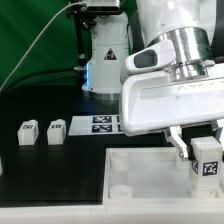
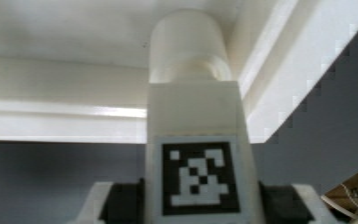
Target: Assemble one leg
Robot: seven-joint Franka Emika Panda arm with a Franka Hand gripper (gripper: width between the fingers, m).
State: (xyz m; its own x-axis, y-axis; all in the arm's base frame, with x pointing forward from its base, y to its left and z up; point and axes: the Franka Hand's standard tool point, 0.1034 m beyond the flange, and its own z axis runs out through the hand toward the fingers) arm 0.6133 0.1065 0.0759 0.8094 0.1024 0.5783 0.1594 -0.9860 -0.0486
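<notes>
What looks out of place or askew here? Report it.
Nothing stands out. The tool grips one leg at the white tray piece; two loose legs sit side by side on the table, beside the marker board. No damage visible.

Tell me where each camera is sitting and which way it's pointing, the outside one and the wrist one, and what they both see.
Exterior view: off the arm, above table height, looking down across the black table at two loose legs, the marker board and the white tray piece; the arm's wrist and gripper fill the exterior view's right.
Wrist view: on the wrist, looking along the fingers at the held leg; only the finger edges show.
Shared: the held leg, tray piece and table.
</notes>
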